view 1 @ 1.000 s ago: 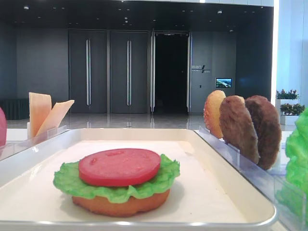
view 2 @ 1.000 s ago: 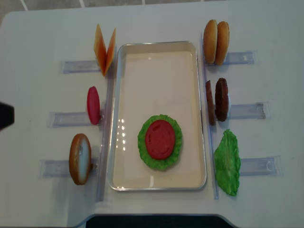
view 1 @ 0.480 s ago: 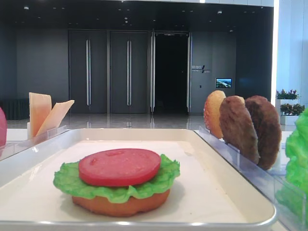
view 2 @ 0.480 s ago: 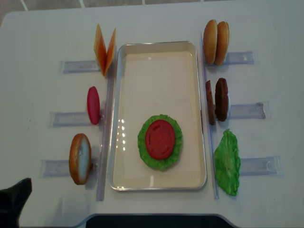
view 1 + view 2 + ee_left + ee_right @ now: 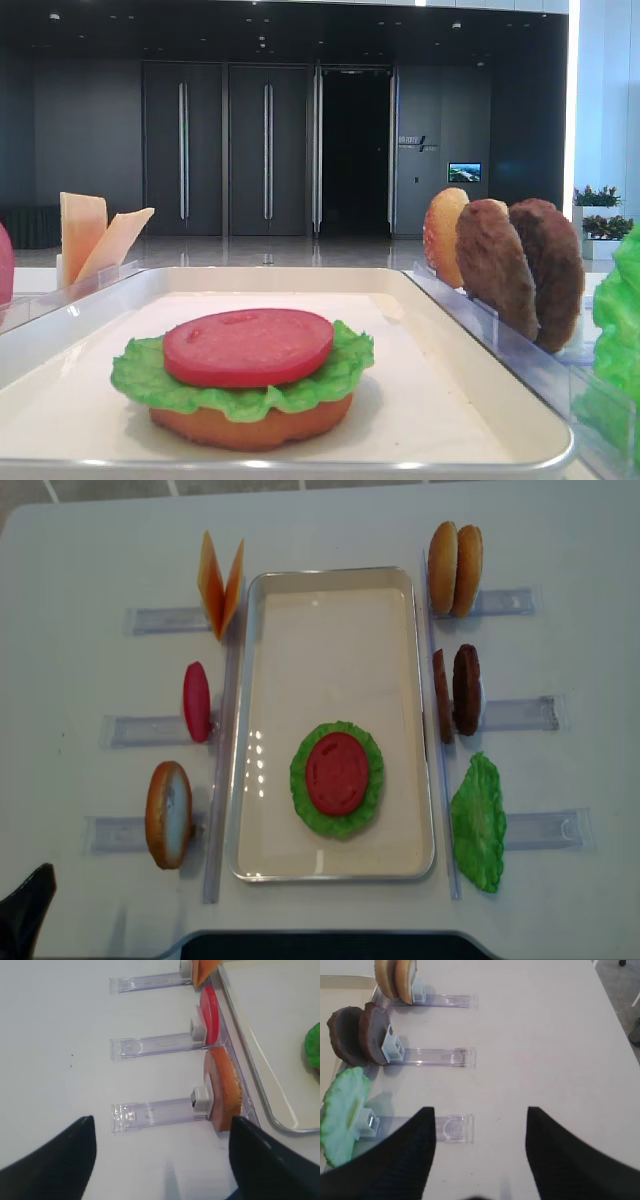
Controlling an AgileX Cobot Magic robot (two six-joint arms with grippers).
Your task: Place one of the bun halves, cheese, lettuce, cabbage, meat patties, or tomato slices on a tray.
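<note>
On the cream tray point(image 5: 330, 650) stands a stack: a bun half point(image 5: 250, 425) at the bottom, lettuce point(image 5: 300, 780) on it, and a tomato slice point(image 5: 337, 772) on top. Another bun half point(image 5: 227, 1087) stands on edge in the near left rack, just ahead of my right-hand finger. My left gripper point(image 5: 161, 1120) hangs open and empty over the bare table near the front left corner. Over the table right of the standing lettuce leaf point(image 5: 342, 1110), my right gripper point(image 5: 480, 1110) is open and empty. It is out of the overhead view.
Left of the tray, clear racks hold cheese slices point(image 5: 220, 580) and a tomato slice point(image 5: 196, 701). On the right stand two bun halves point(image 5: 455, 568), two meat patties point(image 5: 465, 688) and a lettuce leaf point(image 5: 478, 822). Clear rack rails point(image 5: 535, 830) stick out sideways.
My left gripper has drawn back from the table's left edge to the near left corner. The food and tray have not moved.
</note>
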